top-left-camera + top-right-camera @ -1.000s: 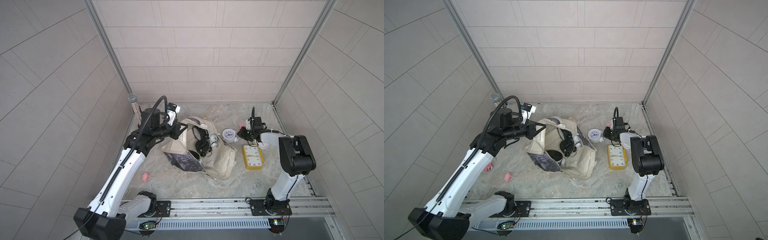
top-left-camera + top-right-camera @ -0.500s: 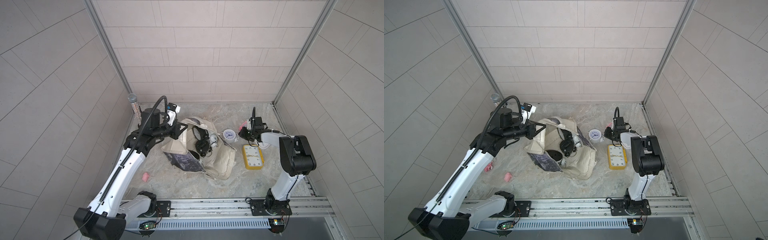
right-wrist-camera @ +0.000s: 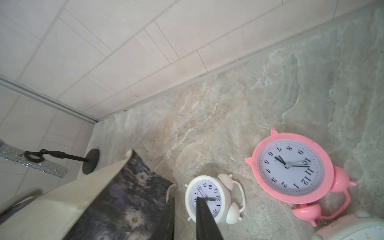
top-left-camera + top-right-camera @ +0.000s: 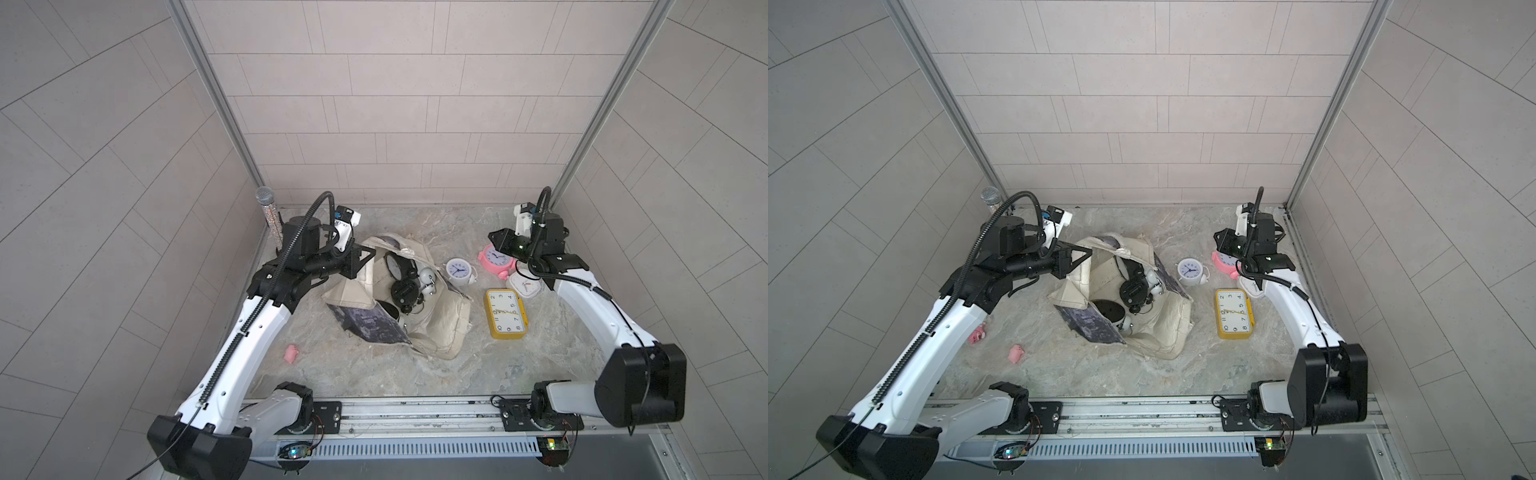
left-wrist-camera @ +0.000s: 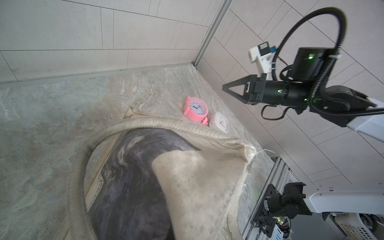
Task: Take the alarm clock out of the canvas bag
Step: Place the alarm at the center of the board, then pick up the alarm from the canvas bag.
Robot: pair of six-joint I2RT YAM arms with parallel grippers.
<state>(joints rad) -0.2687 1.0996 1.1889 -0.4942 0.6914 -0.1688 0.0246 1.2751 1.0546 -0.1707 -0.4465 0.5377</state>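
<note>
The cream canvas bag (image 4: 440,328) (image 4: 1167,328) lies crumpled mid-table with its mouth held open. Inside it show black alarm clocks (image 4: 401,291) (image 4: 1133,291) and a white one (image 4: 426,276). My left gripper (image 4: 368,257) (image 4: 1086,253) is shut on the bag's far-left rim; in the left wrist view the lifted bag cloth (image 5: 197,187) hides the jaws. My right gripper (image 4: 492,239) (image 4: 1219,239) (image 3: 185,200) hangs to one side of a pink clock (image 4: 494,257) (image 3: 288,166), narrowly open and empty. A white clock (image 3: 209,199) lies under its fingers.
Outside the bag lie a white clock (image 4: 457,271), a yellow rectangular clock (image 4: 505,313) and a small white square clock (image 4: 524,286). A glittery microphone on a stand (image 4: 268,216) is at the back left. Small pink bits (image 4: 1016,354) (image 4: 978,332) lie front left.
The right gripper has lifted up and back to the right, uncovering the pink clock on the table. The left arm and the bag have not moved.
</note>
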